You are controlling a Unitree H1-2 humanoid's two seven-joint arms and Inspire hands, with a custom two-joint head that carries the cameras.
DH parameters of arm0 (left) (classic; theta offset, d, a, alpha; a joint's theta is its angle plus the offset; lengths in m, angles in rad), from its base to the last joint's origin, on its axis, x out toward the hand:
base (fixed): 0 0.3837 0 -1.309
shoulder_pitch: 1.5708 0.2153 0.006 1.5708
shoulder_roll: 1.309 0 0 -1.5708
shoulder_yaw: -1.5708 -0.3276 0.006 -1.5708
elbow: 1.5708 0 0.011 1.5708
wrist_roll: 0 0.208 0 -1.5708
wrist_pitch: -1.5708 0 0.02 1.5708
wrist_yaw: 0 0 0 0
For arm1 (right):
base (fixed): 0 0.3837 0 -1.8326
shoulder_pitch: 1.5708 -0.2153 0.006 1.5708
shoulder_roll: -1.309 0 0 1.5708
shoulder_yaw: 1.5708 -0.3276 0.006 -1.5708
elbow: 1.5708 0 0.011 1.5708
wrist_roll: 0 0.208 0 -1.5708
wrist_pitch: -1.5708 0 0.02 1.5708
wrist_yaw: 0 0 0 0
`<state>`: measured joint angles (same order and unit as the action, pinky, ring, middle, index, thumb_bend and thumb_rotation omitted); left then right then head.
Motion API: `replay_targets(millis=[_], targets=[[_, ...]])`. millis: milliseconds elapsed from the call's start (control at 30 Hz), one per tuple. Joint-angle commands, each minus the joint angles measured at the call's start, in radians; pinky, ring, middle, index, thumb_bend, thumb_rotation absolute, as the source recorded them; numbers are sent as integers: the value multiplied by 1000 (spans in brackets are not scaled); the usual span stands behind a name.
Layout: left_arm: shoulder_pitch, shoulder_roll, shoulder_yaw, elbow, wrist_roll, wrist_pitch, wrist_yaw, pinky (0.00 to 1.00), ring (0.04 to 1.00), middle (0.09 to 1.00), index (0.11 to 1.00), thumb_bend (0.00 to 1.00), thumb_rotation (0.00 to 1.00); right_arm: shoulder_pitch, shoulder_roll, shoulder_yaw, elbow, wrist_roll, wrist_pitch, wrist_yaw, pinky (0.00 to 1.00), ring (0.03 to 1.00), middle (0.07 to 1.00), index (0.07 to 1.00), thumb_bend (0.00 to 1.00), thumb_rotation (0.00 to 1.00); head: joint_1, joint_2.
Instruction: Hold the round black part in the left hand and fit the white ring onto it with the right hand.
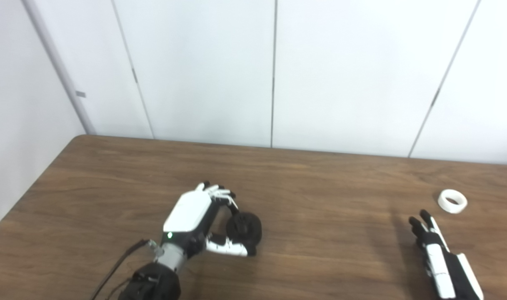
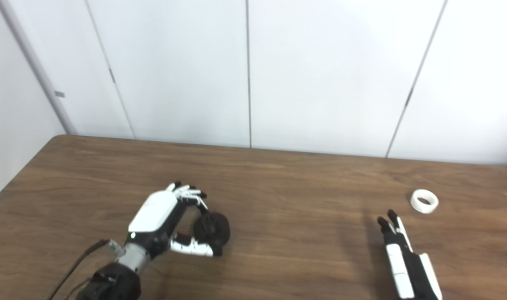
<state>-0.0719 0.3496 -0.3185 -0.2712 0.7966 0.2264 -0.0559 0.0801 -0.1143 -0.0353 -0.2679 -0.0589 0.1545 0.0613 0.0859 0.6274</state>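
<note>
The round black part (image 1: pixel 245 228) is held above the wooden table left of centre. My left hand (image 1: pixel 195 218) is wrapped around it, with the fingers (image 1: pixel 224 196) curled over its top and the thumb (image 1: pixel 230 249) along its near side. The white ring (image 1: pixel 452 201) lies flat on the table at the far right. My right hand (image 1: pixel 434 250) is open and empty, fingers stretched out straight, a short way in front of and to the left of the ring, not touching it. It also shows in the right eye view (image 2: pixel 399 250).
The brown wooden table (image 1: pixel 320 200) runs back to white wall panels. Its left edge slants along the picture's left side. A black cable (image 1: pixel 116 266) trails from my left wrist.
</note>
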Motion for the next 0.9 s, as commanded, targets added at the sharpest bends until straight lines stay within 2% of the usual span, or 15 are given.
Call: replay_targets(millis=[0,333,867], targets=[[-13,-8,-12,-44,37,-49,17,1000,908,806,485,524,55,-27,0,0,-34,-11,-20,-12,1000,969,946,1000,552,1000,-4,6],[30,-70,-68,-38,86,-110,-16,1000,911,801,485,524,56,-27,4,5,-55,-20,-11,-14,1000,959,935,1000,542,1000,-46,46],[79,-116,-110,46,161,-168,9,1000,905,806,485,524,57,-31,15,7,-100,-31,37,-21,1000,959,941,998,562,1000,-91,86]])
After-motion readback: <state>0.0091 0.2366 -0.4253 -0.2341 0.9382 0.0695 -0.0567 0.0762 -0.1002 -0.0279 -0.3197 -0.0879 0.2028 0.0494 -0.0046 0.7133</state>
